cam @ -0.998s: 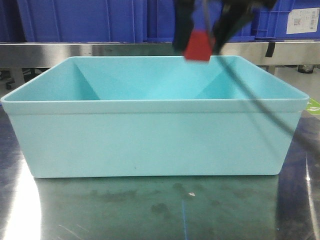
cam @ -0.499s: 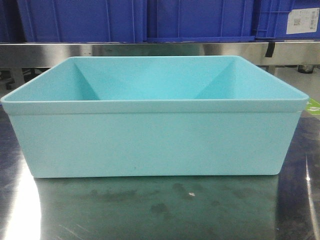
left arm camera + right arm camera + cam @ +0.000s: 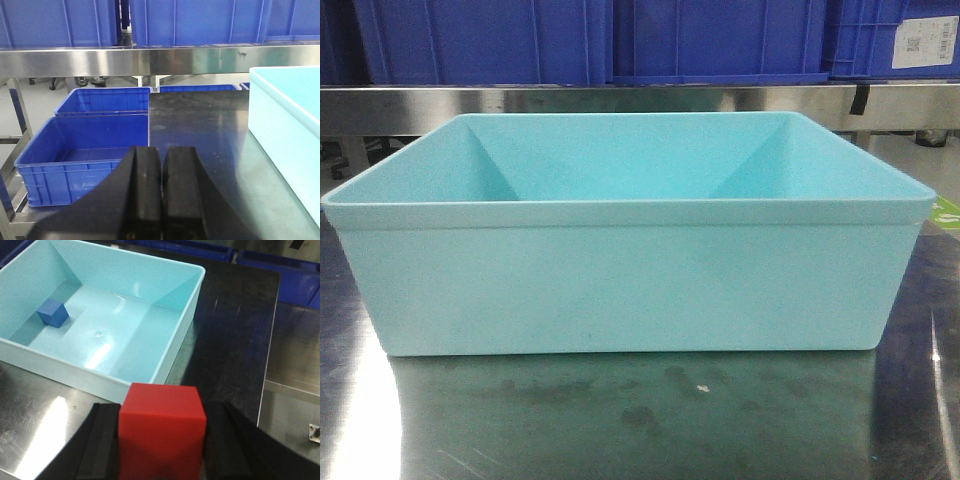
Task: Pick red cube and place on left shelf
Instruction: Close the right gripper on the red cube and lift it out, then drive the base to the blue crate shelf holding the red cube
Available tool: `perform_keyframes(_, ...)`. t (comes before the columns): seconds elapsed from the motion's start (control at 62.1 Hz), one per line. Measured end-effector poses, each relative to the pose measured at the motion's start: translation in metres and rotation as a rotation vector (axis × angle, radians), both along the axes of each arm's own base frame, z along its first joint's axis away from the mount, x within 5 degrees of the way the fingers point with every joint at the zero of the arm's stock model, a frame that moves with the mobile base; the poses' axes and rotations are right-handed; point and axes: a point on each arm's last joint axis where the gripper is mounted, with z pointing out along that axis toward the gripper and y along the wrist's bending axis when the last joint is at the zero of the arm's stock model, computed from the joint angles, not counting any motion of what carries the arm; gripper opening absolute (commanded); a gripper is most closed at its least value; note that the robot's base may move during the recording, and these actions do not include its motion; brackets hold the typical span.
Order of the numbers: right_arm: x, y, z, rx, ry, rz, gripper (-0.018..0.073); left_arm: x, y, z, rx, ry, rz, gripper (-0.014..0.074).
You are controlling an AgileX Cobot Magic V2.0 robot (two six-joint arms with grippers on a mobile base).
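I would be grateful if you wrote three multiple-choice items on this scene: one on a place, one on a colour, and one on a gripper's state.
1. Where does the blue cube lie relative to the turquoise tub?
A. outside it, in front
B. inside it, on its floor
C. balanced on its rim

2. What colour is the held cube in the right gripper?
A. green
B. yellow
C. red

3. How does the left gripper stand?
A. shut, holding nothing
B. wide open
C. shut on a cube

Answers:
1 B: the right wrist view shows it on the tub's floor, near a corner.
2 C: its top and front faces are plainly red.
3 A: the left wrist view shows the fingers pressed together with nothing between them.
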Motion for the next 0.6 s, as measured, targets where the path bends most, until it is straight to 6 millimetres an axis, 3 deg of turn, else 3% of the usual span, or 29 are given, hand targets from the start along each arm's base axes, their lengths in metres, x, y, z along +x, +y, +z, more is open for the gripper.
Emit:
perform_keyframes(0.338,-0.042,-0.024,-0.012,0.095,-0.2,0.009,0.0195,0.0,0.0,0.0,0.0,0.0,0.0,0.0102)
perform_keyframes(0.596,-0.045,-0.026,-0.011,0.097,-0.224,0.011,0.0195,0.0,0.0,0.0,0.0,0.0,0.0,0.0102)
